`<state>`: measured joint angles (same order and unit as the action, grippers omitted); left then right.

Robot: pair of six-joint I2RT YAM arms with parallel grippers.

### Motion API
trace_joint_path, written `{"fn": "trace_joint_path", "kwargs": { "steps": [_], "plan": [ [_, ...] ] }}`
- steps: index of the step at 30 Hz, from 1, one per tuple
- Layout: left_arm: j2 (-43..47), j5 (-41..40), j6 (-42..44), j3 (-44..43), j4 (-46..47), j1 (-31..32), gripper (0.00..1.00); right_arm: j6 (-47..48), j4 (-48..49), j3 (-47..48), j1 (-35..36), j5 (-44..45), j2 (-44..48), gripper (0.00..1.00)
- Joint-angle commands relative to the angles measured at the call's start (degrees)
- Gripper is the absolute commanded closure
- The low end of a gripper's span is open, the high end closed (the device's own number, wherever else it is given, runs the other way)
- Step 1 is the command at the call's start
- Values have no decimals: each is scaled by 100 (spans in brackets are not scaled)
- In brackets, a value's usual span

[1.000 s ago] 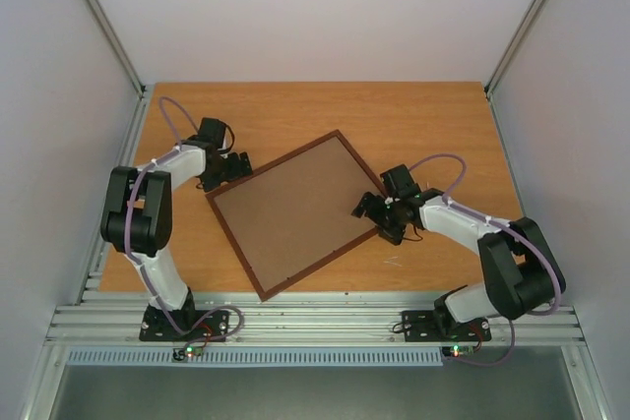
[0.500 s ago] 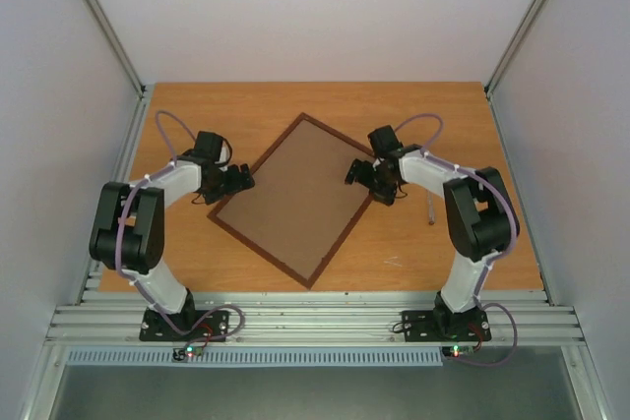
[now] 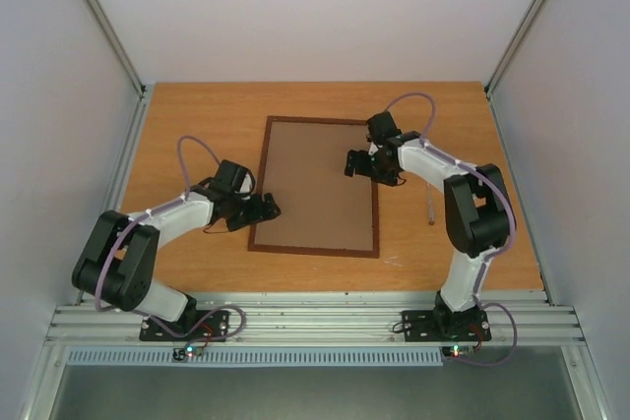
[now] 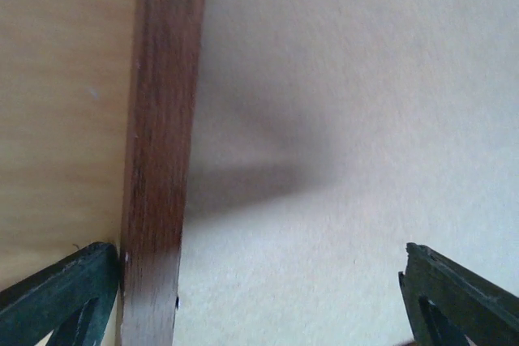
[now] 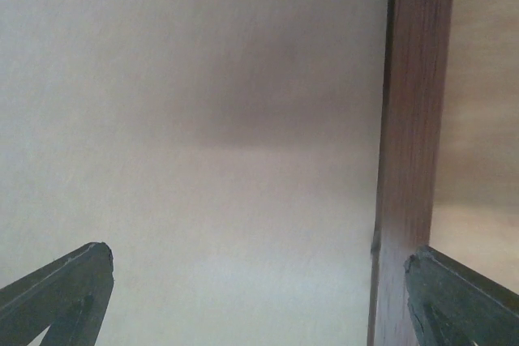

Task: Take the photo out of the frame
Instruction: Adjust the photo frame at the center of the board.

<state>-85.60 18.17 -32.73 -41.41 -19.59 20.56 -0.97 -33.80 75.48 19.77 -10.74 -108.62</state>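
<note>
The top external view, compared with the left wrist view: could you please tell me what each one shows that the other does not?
Only the top external view shows the whole frame lying back-up on the table, both arms, and the right gripper at its right edge. Only the left wrist view shows the rail's wood grain close up, one finger outside it, the other over the back panel. Both show the left gripper open across the frame's left edge; neither shows the photo.

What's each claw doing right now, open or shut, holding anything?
Left claw: open, astride the frame edge, holding nothing.
Right claw: open, astride the opposite edge, holding nothing.
</note>
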Motion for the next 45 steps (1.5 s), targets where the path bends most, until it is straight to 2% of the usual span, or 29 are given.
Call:
{"fn": "trace_joint_path", "kwargs": {
  "steps": [1, 7, 13, 16, 20, 23, 29, 33, 35, 37, 39, 40, 42, 43, 45],
  "plan": [
    [423, 261, -397, 419, 157, 193, 5, 429, 161, -624, 98, 258, 1019, 2],
    [863, -515, -243, 422, -560, 230, 5, 606, 727, -2009, 353, 644, 2841, 2],
    [354, -1417, 162, -260, -1111, 230, 10, 1067, 1325, -3018, 1383, 1806, 4271, 2],
    [-26, -1545, 277, -522, -1180, 225, 16, 1120, 2188, -3660, 1445, 1486, 4749, 2],
    [-289, -1521, 343, -706, -1115, 228, 22, 1270, 2579, -3959, 1450, 1364, 4868, 2],
    [-401, -1510, 367, -822, -1089, 227, 32, 1570, 2616, -3881, 1499, 1142, 4710, 1],
    [-621, -1402, 421, -922, -999, 230, 48, 2092, 2485, -3742, 2079, 1287, 4289, 2],
    [-755, -1311, 417, -915, -921, 230, 56, 2507, 2334, -3570, 3185, 2494, 4085, 2],
    [-734, -1274, 418, -884, -896, 230, 59, 2752, 2255, -3432, 3834, 3469, 3914, 1],
    [-671, -1240, 417, -825, -850, 237, 62, 3113, 2451, -3374, 4638, 4814, 3741, 2],
    [-636, -1219, 400, -776, -823, 238, 63, 4040, 3586, -3545, 5434, 6436, 3540, 2],
    [-626, -1212, 404, -765, -826, 238, 63, 4684, 4393, -3672, 5705, 6896, 3373, 1],
    [-636, -1196, 408, -755, -820, 247, 64, 5513, 5527, -3769, 5930, 7305, 2953, 2],
    [-641, -1181, 408, -747, -818, 256, 65, 5625, 5658, -3674, 5940, 7438, 2709, 2],
    [-659, -1178, 416, -739, -797, 269, 66, 5557, 5238, -3410, 5949, 7446, 2319, 2]
  ]
}}
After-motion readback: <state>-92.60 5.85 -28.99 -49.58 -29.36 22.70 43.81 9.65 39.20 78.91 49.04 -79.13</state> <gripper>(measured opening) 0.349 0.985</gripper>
